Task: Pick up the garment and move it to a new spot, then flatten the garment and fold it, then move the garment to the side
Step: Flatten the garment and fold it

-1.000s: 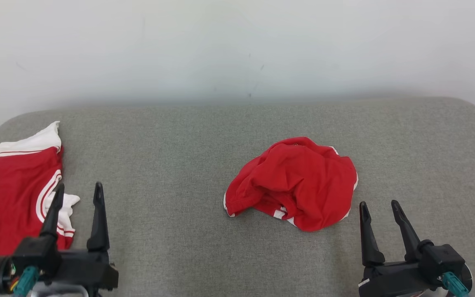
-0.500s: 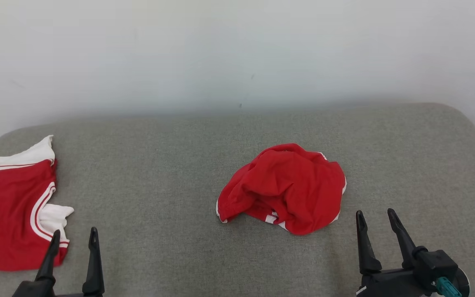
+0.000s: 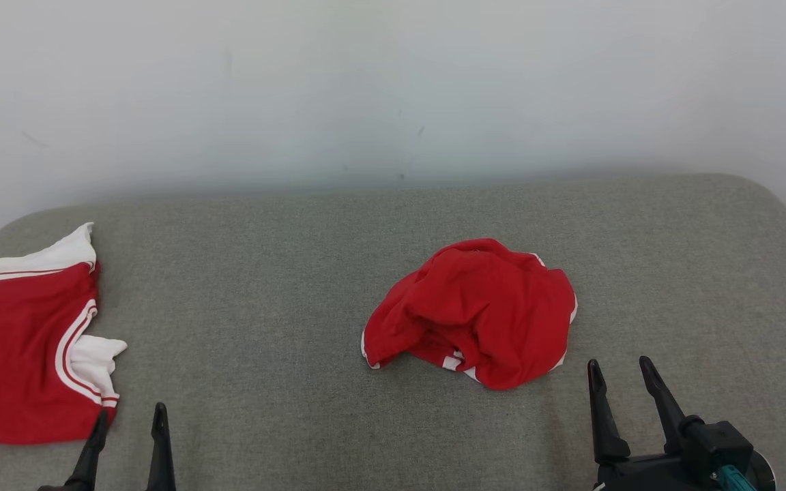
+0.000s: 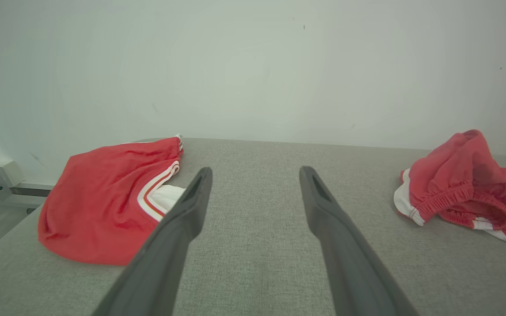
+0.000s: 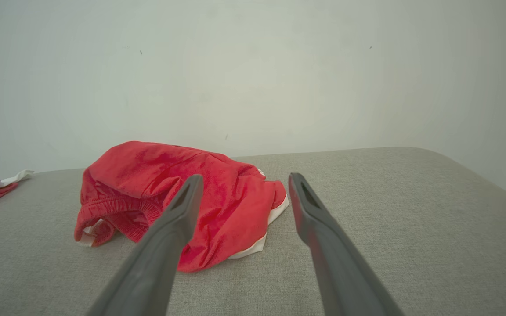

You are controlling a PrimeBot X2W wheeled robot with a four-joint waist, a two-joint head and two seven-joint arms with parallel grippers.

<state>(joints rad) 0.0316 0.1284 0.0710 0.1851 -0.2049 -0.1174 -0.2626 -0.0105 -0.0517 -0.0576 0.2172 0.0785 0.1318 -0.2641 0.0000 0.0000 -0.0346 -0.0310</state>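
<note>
Far left: a red-and-white garment [image 3: 18,354] is laid fairly flat at the table's left edge, in the same spot on the table as a second ago. The whole head view is shifted since then, so the camera is taken to have moved, not the cloth.

The left end effector [image 3: 130,409] is seen lower in the head view than before. Its body was in frame a second ago, and now only the two dark fingers are left at the bottom edge. They are spread wide with nothing between them and are held just beside that garment's near corner.

Centre-right: the crumpled red garment [image 3: 475,314] is left bunched in a heap on the table, its elastic waistband and white trim showing, with its shape unchanged.

The right end effector [image 3: 618,361] is also placed slightly lower in frame than before. Its fingers are spread, nothing is held, and it is kept near the heap's right corner without touching it.

The table [image 3: 284,273] is covered in grey woven fabric with rounded far corners. It is backed by a plain pale wall [image 3: 393,88] with a few small marks.
</note>
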